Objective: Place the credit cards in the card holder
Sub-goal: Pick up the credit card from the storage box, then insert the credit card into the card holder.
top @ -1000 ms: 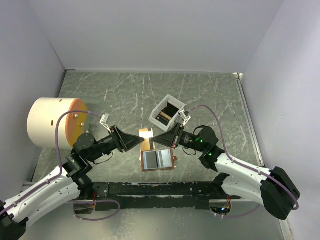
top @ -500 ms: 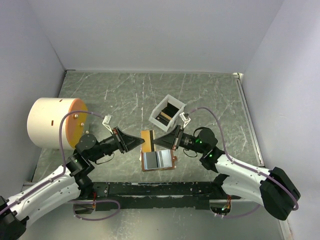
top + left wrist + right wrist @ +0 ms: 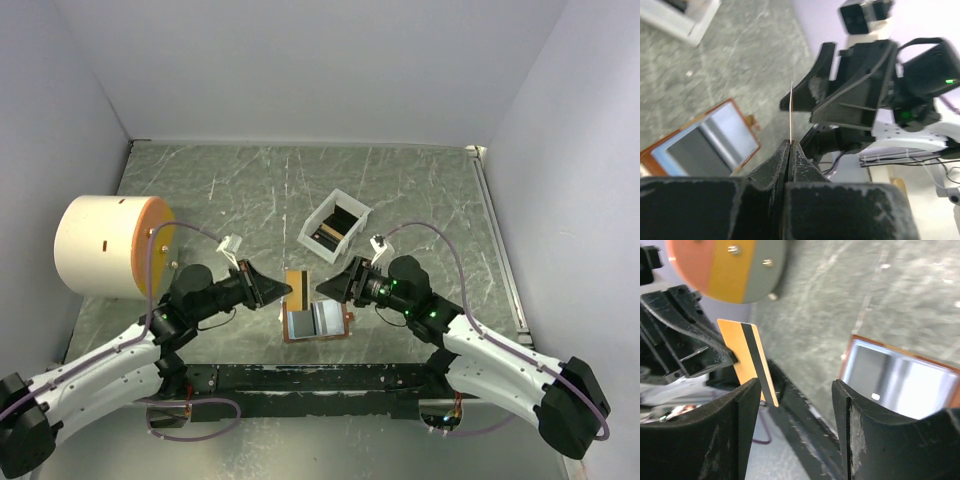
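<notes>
Grey marbled tabletop, pale walls: the left gripper [image 3: 789,150], clamped shut on one edge of a gold-tan plastic credit card with a dark stripe [image 3: 747,356], holds it tilted near the far left corner of the open brown leather card holder with pale blue-grey pockets [image 3: 318,322]. Facing it over the card holder, the right gripper [image 3: 796,386] stands wide open and empty. The card likely wants squaring until its leading edge meets a pocket mouth, then a slow slide, with the free claw steadying the loose card holder. Beyond the card holder, a white plastic box [image 3: 335,228] hides how many dark cards it holds. The pockets' contents cannot be made out, and the left wrist view shows the card only as a thin line.
</notes>
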Controlling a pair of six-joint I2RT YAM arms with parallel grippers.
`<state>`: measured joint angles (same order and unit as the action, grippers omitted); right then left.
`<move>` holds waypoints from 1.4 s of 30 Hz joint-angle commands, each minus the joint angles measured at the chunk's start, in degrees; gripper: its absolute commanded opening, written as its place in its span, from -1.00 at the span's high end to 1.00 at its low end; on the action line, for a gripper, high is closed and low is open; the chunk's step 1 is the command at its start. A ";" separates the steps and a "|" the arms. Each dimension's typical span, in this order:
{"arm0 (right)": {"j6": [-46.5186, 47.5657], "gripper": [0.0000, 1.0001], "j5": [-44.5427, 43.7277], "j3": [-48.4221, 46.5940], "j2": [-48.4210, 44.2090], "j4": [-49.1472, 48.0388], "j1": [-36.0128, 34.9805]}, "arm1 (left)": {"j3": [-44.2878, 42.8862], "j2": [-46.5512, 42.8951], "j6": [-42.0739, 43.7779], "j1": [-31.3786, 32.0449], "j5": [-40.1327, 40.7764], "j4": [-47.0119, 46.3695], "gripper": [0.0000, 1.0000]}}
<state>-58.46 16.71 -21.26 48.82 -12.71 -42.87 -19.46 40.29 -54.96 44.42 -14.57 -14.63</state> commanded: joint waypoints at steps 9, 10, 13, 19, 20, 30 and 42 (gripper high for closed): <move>13.69 -0.12 -13.82 -1.61 7.01 17.24 -0.11 | 8.78 15.13 -7.98 0.39 -0.40 -15.65 0.87; 14.78 -0.11 -14.52 -2.21 8.65 17.86 -0.13 | 9.32 16.50 -8.77 0.40 -0.50 -17.46 0.86; 17.46 -0.10 -15.94 -3.82 13.08 19.30 -0.27 | 10.89 20.18 -11.15 0.40 -1.15 -22.36 0.87; 17.49 0.12 -15.45 -2.21 17.32 16.55 -1.29 | 11.28 25.97 -12.86 0.85 -2.38 -26.25 0.86; 16.89 0.17 -15.32 -1.68 17.38 15.68 -1.68 | 11.22 26.50 -12.97 1.06 -2.21 -26.29 0.86; 12.05 0.35 -17.41 0.59 17.15 12.87 -5.91 | 10.41 31.33 -12.20 1.96 -1.33 -25.98 0.86; 12.04 0.35 -18.61 0.53 17.03 13.29 -7.06 | 7.41 37.81 -8.17 2.33 -5.24 -25.74 0.86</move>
<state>-46.17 -0.45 -21.19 66.52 1.13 -49.45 -9.10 77.21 -66.15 46.13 -17.28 -39.57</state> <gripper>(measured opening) 0.325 0.075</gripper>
